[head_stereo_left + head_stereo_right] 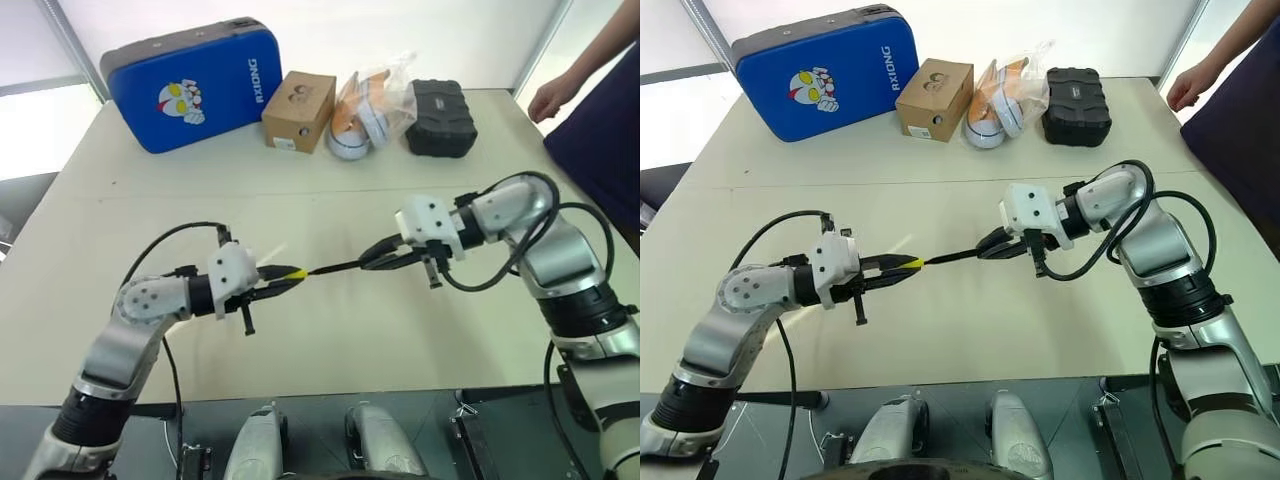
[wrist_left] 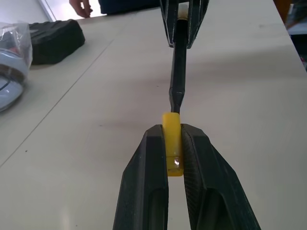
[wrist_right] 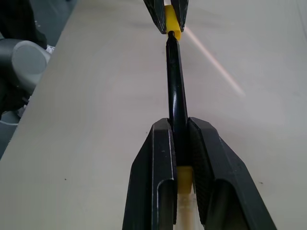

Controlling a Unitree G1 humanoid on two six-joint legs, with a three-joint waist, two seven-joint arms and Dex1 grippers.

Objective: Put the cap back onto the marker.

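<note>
The pale table (image 1: 330,330) takes up most of the scene, and its near half and its middle are bare, leaving wide room around both arms. Along its far edge runs a row of things: a blue case (image 1: 195,85) with a cartoon figure, a small cardboard box (image 1: 298,110), a clear bag (image 1: 368,105) with orange and white contents that are hard to make out, and a black ribbed case (image 1: 440,117). These sit well apart from the arms. At the far right corner a person's hand (image 1: 552,97) hangs over the table edge, with the dark clothing cut off by the frame.

Above the middle of the table the two arms face each other. The right gripper (image 1: 992,246) is closed on the back end of the marker (image 1: 952,257), which lies nearly level and points toward the robot's left. The left gripper (image 1: 902,266) is clamped on the cap (image 1: 914,264), whose open end faces the marker. The marker's tip meets the cap's mouth; how far it has gone in is hidden inside the cap. In the right wrist view the marker's rear end is covered by the fingers (image 3: 160,172), with something pale yellow showing between them.
</note>
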